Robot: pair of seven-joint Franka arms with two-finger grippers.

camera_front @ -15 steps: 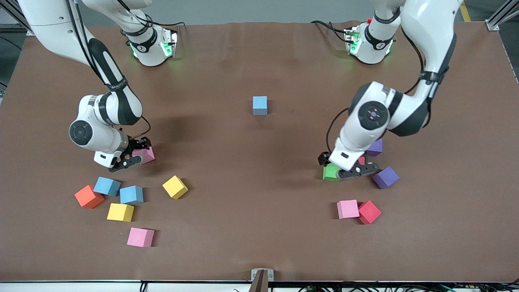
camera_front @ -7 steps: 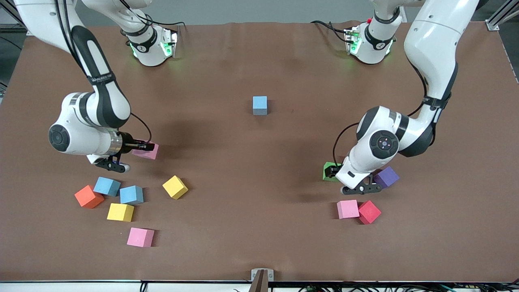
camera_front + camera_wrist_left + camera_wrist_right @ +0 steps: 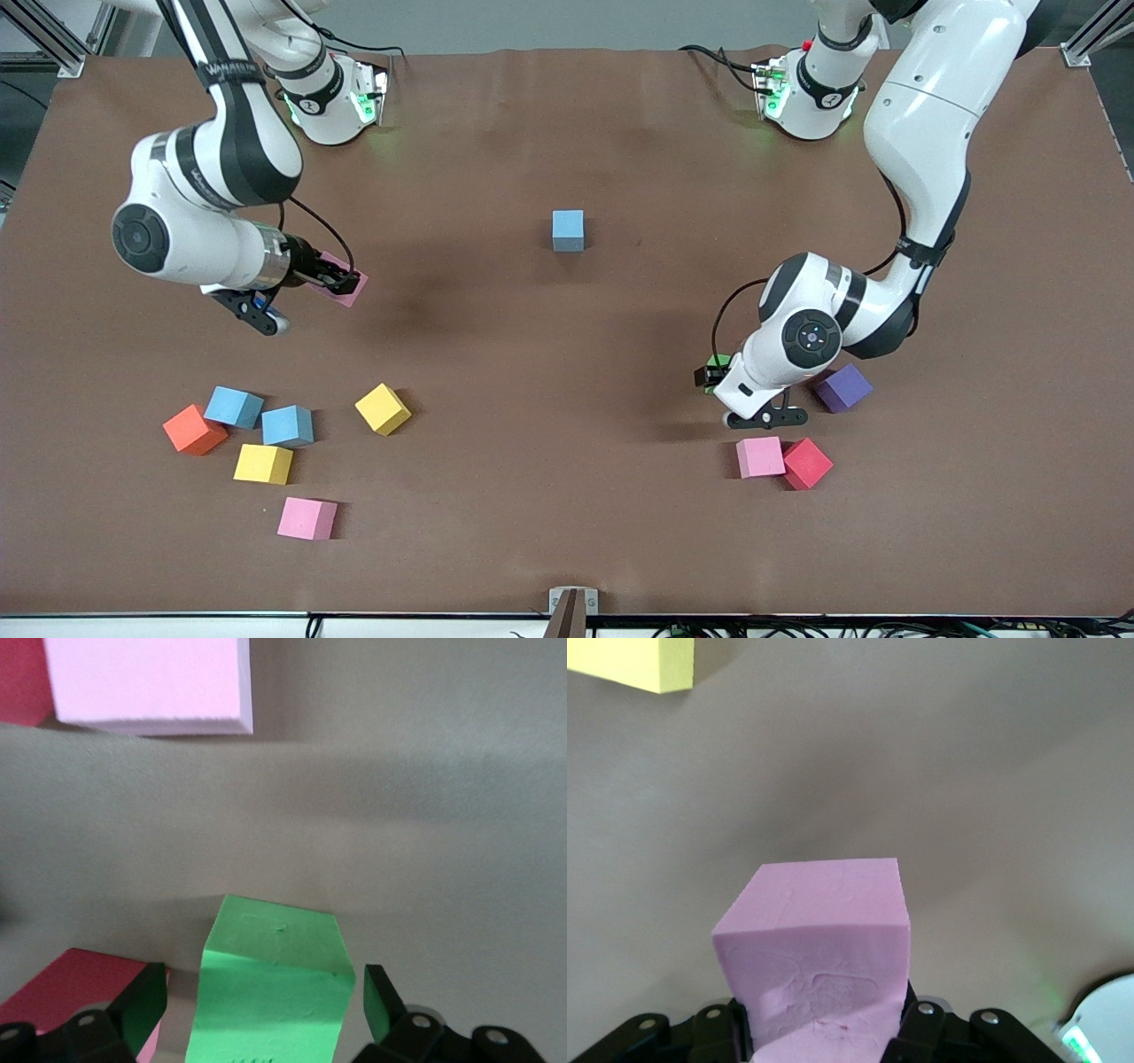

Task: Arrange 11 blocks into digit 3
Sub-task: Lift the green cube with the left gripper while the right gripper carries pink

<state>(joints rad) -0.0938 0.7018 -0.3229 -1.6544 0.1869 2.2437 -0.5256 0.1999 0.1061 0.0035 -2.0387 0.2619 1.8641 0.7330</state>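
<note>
Right gripper (image 3: 824, 1028) jaws clamp pink cube (image 3: 819, 957); left gripper (image 3: 266, 1010) jaws wide, straddling green cube (image 3: 270, 983).

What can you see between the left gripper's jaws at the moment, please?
A green cube sits between the open jaws of the left gripper, gaps showing either side. Its lower part is out of the left wrist view, so contact underneath is hidden.

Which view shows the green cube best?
The left wrist view: the green cube fills the space between the left claw's open fingers. The front view shows only a sliver beside the left arm. The right wrist view shows none of it.
</note>
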